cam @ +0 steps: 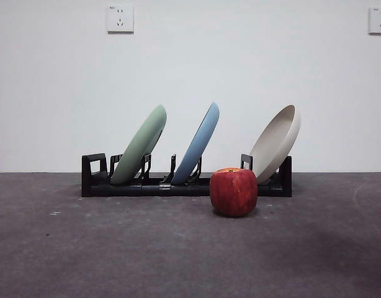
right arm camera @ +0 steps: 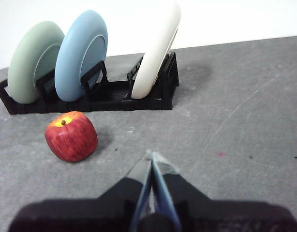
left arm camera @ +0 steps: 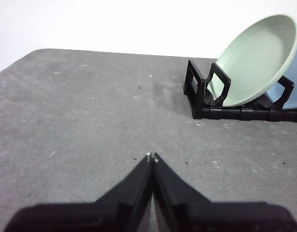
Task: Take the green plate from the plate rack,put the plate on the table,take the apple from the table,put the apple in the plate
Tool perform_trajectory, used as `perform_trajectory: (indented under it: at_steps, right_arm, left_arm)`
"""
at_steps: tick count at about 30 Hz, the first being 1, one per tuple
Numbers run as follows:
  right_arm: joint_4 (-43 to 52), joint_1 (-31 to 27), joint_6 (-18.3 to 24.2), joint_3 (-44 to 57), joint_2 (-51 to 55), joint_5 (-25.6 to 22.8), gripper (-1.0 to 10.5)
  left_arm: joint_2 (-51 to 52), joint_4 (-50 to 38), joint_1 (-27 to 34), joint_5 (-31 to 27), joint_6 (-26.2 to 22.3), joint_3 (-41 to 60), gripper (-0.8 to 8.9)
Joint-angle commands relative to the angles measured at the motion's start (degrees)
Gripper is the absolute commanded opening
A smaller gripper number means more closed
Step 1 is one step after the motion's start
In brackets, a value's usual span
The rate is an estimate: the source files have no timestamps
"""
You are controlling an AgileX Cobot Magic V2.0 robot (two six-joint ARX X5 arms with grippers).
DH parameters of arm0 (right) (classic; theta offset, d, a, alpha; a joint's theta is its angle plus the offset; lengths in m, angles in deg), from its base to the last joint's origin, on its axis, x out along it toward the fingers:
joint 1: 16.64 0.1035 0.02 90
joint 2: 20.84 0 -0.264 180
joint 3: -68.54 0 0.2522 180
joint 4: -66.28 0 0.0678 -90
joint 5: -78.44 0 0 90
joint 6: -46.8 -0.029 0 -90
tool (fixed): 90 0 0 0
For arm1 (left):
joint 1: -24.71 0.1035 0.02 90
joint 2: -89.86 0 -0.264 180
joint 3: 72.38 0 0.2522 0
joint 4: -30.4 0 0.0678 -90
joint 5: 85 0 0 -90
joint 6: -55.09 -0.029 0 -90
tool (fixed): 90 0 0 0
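Observation:
The green plate point(cam: 141, 145) leans in the left slots of the black plate rack point(cam: 147, 186); it also shows in the left wrist view point(left arm camera: 257, 60) and right wrist view point(right arm camera: 32, 60). The red apple point(cam: 233, 192) sits on the grey table point(cam: 116, 248) in front of the rack's right half, also in the right wrist view point(right arm camera: 71, 136). My left gripper point(left arm camera: 151, 156) is shut and empty above bare table, well short of the rack's end. My right gripper point(right arm camera: 152, 155) is shut and empty, to one side of the apple. Neither arm shows in the front view.
A light blue plate point(cam: 197, 144) leans in the rack's middle and a cream-beige plate point(cam: 276, 143) at its right end. A white wall with two sockets point(cam: 120, 18) stands behind the table.

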Motion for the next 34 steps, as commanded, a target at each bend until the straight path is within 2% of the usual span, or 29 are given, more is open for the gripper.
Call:
perform_trajectory:
  at_steps: [1,4,8,11,15,20,25,29,34]
  right_arm:
    - [-0.5,0.1,-2.0,0.6,0.0,0.1,0.0]
    - [-0.5,0.1,-2.0,0.6,0.0,0.2,0.0]
    - [-0.4,0.1,-5.2,0.4,0.0,0.1,-0.1]
    - [-0.5,0.1,-6.4,-0.4,0.0,0.2,-0.1]
    - [-0.5,0.1,-6.6,-2.8,-0.1,0.1,-0.1]
    - [-0.4,0.1,-9.3,-7.4,-1.7,-0.2,-0.1]
    - [-1.1,0.1,-9.5,-13.0,-6.7,0.4,-0.1]
    - [-5.9,0.1,-9.0,-20.2,-13.7,5.3,-0.1]
    - [-13.9,0.1,-3.9,-29.7,-23.1,12.7,-0.1]
  left_arm:
    - [0.1,-0.1,0.1,-0.2,0.4,0.7,-0.03]
    - [0.1,0.0,0.1,-0.1,0.4,0.7,-0.03]
    - [0.1,1.1,0.1,-0.2,0.2,0.7,-0.03]
    - [0.1,-0.1,0.1,0.5,2.0,0.7,-0.03]
    - [0.1,-1.8,0.0,4.7,4.0,-0.4,-0.07]
    - [0.0,-0.2,0.0,5.0,9.5,-5.5,-0.07]
    - [-1.8,1.9,0.0,7.8,9.8,-12.1,-0.07]
    - [-6.6,7.0,0.0,11.5,9.3,-18.6,-0.07]
    - [-13.7,12.2,0.0,19.2,6.7,-25.6,-0.07]
